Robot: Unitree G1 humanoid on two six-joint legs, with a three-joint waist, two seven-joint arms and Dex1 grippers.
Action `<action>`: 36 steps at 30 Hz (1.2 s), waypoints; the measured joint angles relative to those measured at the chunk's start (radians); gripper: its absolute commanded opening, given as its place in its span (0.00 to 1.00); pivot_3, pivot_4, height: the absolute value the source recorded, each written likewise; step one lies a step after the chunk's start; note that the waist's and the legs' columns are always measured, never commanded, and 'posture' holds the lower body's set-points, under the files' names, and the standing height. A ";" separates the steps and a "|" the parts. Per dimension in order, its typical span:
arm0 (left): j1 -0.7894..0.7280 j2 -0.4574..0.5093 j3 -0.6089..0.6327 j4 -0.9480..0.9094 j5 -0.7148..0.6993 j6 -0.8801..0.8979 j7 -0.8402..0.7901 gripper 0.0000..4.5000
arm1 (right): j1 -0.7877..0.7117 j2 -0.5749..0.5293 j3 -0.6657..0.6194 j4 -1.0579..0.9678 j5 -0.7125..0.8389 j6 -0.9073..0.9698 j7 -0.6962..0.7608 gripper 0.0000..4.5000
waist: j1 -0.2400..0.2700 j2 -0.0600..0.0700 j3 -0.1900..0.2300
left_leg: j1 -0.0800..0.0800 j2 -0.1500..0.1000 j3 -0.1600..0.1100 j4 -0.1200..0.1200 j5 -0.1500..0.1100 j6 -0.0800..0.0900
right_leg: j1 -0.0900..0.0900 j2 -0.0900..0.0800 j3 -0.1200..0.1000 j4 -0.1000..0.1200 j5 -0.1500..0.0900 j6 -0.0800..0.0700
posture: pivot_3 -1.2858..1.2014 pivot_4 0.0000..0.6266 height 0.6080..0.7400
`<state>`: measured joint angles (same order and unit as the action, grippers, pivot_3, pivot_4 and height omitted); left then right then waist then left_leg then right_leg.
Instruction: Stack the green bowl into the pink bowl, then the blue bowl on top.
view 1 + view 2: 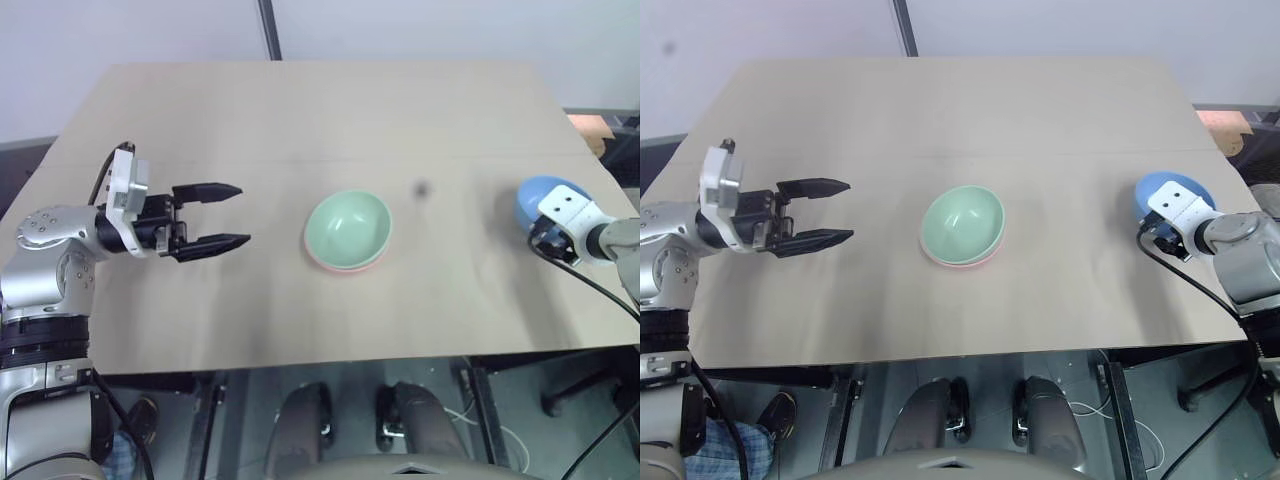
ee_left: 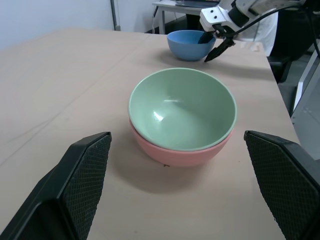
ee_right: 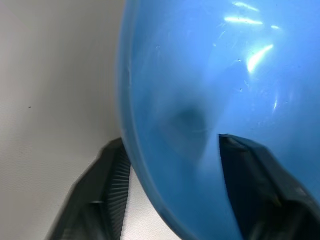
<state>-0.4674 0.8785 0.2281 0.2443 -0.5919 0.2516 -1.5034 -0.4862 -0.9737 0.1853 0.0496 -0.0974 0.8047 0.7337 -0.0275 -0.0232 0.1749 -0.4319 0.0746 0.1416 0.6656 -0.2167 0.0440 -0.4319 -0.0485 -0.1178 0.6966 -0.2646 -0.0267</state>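
Light is even and fairly bright across the table (image 1: 300, 110), falling from overhead. Shadows are soft: a faint one lies under the stacked bowls in mid-table, and another beside the blue bowl (image 3: 225, 90) near the right edge. White glints sit on the inner wall of the blue bowl, and a small highlight shines inside the green bowl (image 2: 182, 107). The close view of the blue bowl is soft and out of focus, its rim smeared. The table's far corners bend slightly in the head views.

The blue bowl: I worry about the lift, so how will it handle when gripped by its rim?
The blue bowl looks rigid and glossy, so probably slippery. With the right pincer straddling one wall, it may tilt. It seems light.
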 measured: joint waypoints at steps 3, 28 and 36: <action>0.000 0.000 0.000 0.000 0.000 0.001 -0.003 1.00 | 0.004 0.007 0.000 -0.001 0.000 -0.006 -0.002 0.05 | 0.000 0.000 0.000 | 0.000 0.000 0.000 0.000 0.000 0.000 | 0.000 0.000 0.000 0.000 0.000 0.000 | 0.52 0.24 1.00; 0.037 0.005 -0.003 0.062 0.076 -0.091 -0.027 1.00 | -0.365 0.172 0.039 -0.507 0.287 -0.075 0.307 0.01 | -0.003 0.000 0.000 | 0.000 0.001 -0.001 0.001 0.000 0.000 | 0.000 0.001 0.000 0.000 0.000 0.000 | 0.52 0.24 1.00; -0.026 0.005 -0.011 0.131 0.087 -0.105 -0.055 1.00 | -0.523 0.284 0.213 -0.514 0.273 -0.116 0.359 0.01 | 0.013 0.000 0.000 | -0.001 0.001 -0.001 0.003 0.000 0.001 | 0.000 0.001 -0.001 0.001 0.000 -0.001 | 0.52 0.24 1.00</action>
<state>-0.4934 0.8830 0.2171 0.3750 -0.5047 0.1463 -1.5583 -1.0089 -0.6900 0.3984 -0.4646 0.1760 0.6883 1.0930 -0.0147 -0.0234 0.1749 -0.4329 0.0751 0.1411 0.6681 -0.2172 0.0448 -0.4320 -0.0478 -0.1187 0.6975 -0.2643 -0.0274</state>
